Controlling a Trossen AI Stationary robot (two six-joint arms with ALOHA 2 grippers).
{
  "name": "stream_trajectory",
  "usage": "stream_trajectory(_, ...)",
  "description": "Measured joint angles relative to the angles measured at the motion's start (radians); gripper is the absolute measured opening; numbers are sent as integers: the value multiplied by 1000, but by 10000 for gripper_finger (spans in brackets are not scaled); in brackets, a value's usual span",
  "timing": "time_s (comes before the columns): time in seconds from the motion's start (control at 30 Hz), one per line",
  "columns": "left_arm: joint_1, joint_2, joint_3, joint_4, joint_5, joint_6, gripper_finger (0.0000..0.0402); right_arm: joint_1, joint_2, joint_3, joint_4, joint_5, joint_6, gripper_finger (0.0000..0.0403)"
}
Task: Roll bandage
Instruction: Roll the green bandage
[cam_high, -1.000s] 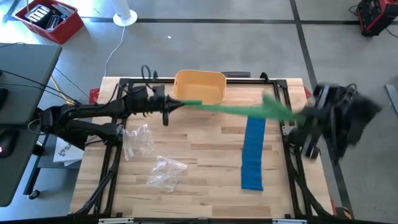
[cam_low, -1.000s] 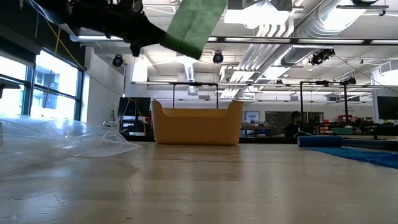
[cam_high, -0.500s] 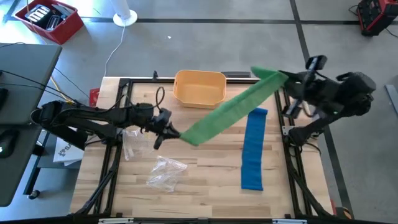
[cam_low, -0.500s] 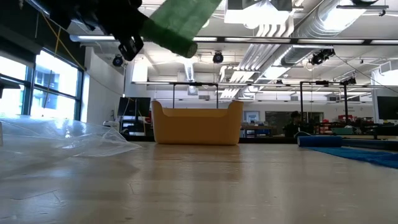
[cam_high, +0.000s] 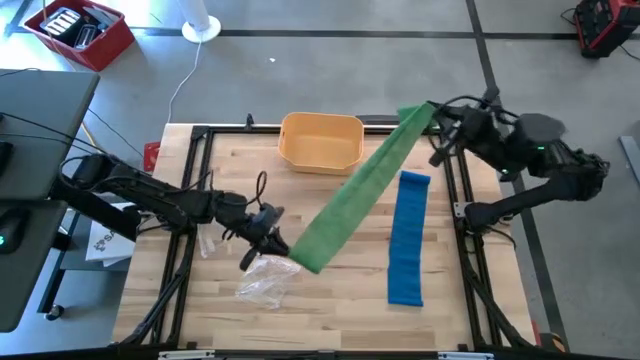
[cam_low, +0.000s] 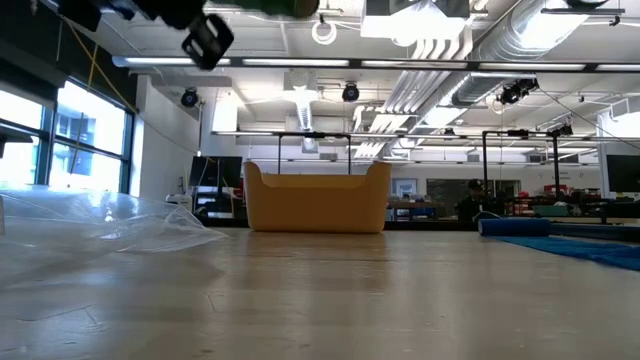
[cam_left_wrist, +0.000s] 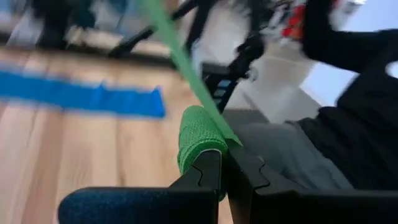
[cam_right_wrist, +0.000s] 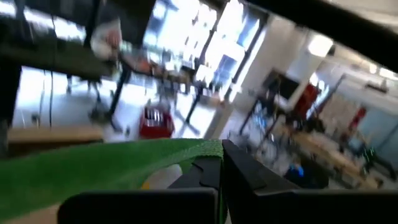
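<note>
A green bandage (cam_high: 355, 185) stretches in the air, slanting from the table's near left middle to its far right corner. My left gripper (cam_high: 276, 246) is shut on its near end and my right gripper (cam_high: 436, 118) is shut on its far end. In the left wrist view that near end is a small rolled lump (cam_left_wrist: 198, 140), and the strip (cam_left_wrist: 176, 51) runs away from it. A blue bandage (cam_high: 406, 240) lies flat on the table's right half. The low view shows only part of my left gripper (cam_low: 208, 38), at the picture's top. My left gripper pinches the bandage's rolled near end (cam_left_wrist: 205, 149) between its two shut fingers, coming nearly level from the table's left. The lump sticks out past the fingertips, clear of the table. My right gripper pinches the strip's far end (cam_right_wrist: 202, 149) between its shut fingers, nearly level and high above the far right corner. The strip leaves the fingers creased and folded, with a loose flap sticking out beside it.
A yellow bin (cam_high: 320, 140) stands at the far middle. Crumpled clear plastic bags (cam_high: 266, 279) (cam_high: 218, 226) lie on the left half, under and beside my left arm. Black frame rails (cam_high: 462, 210) run along the table's sides.
My left gripper has gone toward the near edge with its end of the green bandage. My right gripper has swung toward the far right corner with the other end. The strip, which ran along the far side, now slants across the table, lifted clear.
</note>
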Motion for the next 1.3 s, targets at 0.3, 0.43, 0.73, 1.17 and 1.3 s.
stream_trajectory(0.3, -95, 0, 0, 417, 4, 227, 1, -86, 40, -89, -272, -134, 202, 0)
stream_trajectory(0.43, -116, 1, 0, 579, 24, 309, 1, -104, 46, -269, -103, -227, 187, 0)
stream_trajectory(0.73, -148, 0, 0, 852, 56, 571, 1, -121, 96, -753, 546, -562, 308, 0)
stream_trajectory(1.17, -86, 1, 0, 1038, -527, 982, 1, 115, 445, -917, 1098, -687, 609, 0)
stream_trajectory(1.3, 0, 0, 0, 1001, -673, 1084, 1, 175, 489, -916, 1216, -837, 650, 0)
